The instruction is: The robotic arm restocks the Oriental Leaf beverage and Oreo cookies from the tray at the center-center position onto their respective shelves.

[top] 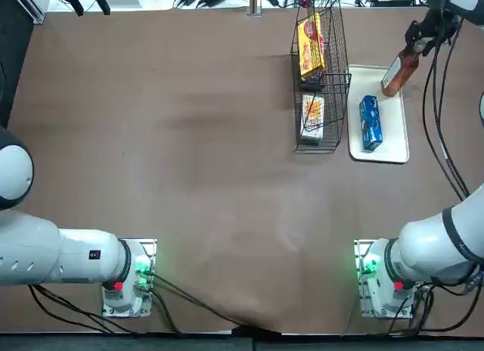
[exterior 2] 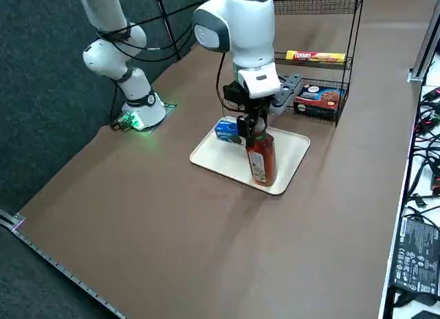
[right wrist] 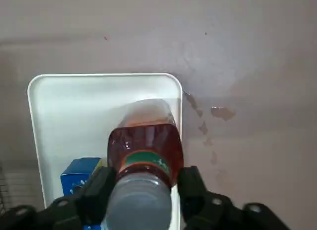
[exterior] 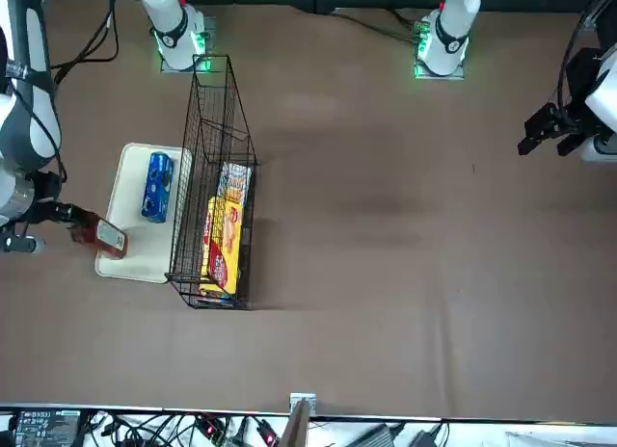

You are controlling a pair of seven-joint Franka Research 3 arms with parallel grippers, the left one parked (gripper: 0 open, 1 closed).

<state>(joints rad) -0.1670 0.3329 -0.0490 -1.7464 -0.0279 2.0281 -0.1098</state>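
Note:
The Oriental Leaf beverage (exterior 2: 261, 157), a slim bottle of reddish-brown tea, stands upright at the far end of the white tray (exterior 2: 213, 161). My right gripper (exterior 2: 251, 125) is shut on its neck from above; in the wrist view both fingers (right wrist: 99, 193) press the bottle (right wrist: 146, 145) just under the cap. The same bottle (top: 398, 72) shows in the top view, with the gripper (top: 420, 42) over it. The blue Oreo cookies (top: 369, 122) lie flat on the tray (top: 393, 150), nearer my base. The black wire shelves (top: 319, 79) stand just left of the tray.
The shelves hold yellow-and-red packets (top: 310, 45) on one tier and another packet (top: 313, 115) lower down. Brown table surface (top: 189, 139) stretches to the left of the rack. Cables and equipment (exterior 2: 416, 250) lie past the table's far edge.

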